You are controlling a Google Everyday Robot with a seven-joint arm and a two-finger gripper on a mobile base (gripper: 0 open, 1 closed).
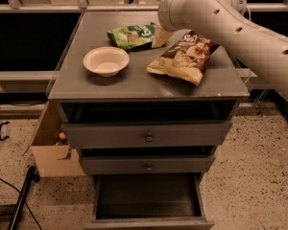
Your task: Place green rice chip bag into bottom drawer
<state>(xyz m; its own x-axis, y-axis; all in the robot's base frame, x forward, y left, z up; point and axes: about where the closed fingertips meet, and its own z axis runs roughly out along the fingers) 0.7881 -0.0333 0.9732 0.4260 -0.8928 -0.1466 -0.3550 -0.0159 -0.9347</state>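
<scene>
The green rice chip bag (132, 35) lies flat at the back of the grey cabinet top (134, 87). My gripper (161, 35) hangs from the thick white arm (216, 18) that reaches in from the right. It sits just at the bag's right end, between it and the brown chip bag, and mostly hidden under the arm. The bottom drawer (149, 198) is pulled open at the foot of the cabinet, its dark floor bare.
A brown-and-yellow chip bag (185, 56) lies right of the green one. A white bowl (105, 61) stands front left of it. Two shut drawer fronts with knobs (146, 136) are above the open drawer. An open cardboard box (50, 152) stands left of the cabinet.
</scene>
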